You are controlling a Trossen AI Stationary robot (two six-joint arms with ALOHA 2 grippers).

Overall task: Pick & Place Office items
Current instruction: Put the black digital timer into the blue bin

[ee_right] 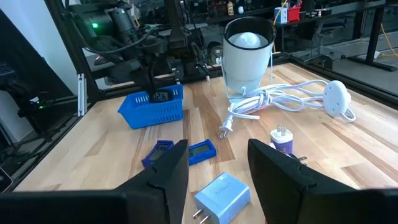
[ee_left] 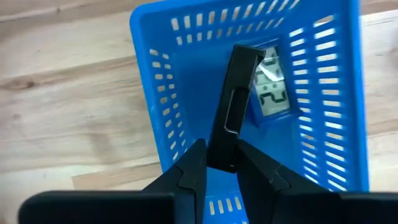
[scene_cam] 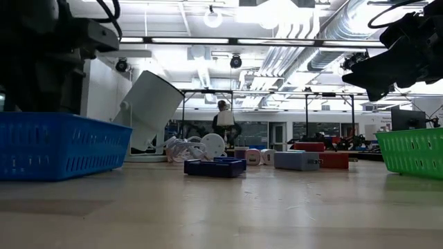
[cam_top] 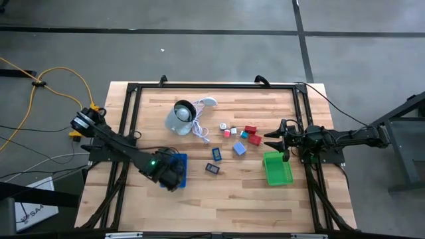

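While its fingers pinch a slim black bar-shaped piece (ee_left: 233,106), the left gripper (ee_left: 221,165) hangs over the blue basket (ee_left: 155,118), which sits at the table's left-front and already holds a small item with a digital display (ee_left: 270,93). Judged from here, a clean drop calls for lowering the bar inside the basket walls, clear of the display piece, before letting go. At the table's right, the right gripper (ee_right: 217,165) hovers with jaws spread beside the green basket (cam_top: 277,168). Between the arms lie the remaining office items: a pale-blue plug block (ee_right: 222,194), two dark blue pieces (ee_right: 178,151), and what look like red and teal blocks (cam_top: 250,135), near a grey-white round device (cam_top: 180,116).
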